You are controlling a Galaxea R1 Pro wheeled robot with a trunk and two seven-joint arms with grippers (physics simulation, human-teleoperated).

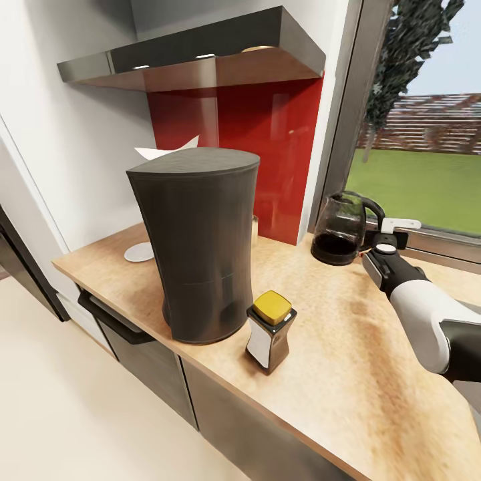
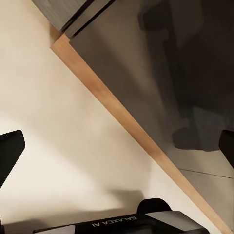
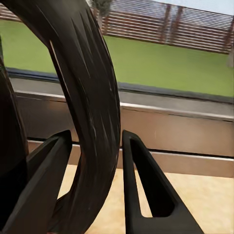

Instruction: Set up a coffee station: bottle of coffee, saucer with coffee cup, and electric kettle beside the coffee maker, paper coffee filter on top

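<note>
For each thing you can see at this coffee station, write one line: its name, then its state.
coffee maker: upright on the countertop, paper coffee filter on top.
bottle of coffee: upright, capped, beside the machine.
saucer: flat on the counter, no cup visible.
electric kettle: upright by the window.
right gripper: fingers around the kettle's handle.
left gripper: open, empty.

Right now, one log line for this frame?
right claw: around kettle handle | left claw: open | bottle: by maker | filter: on maker
</note>
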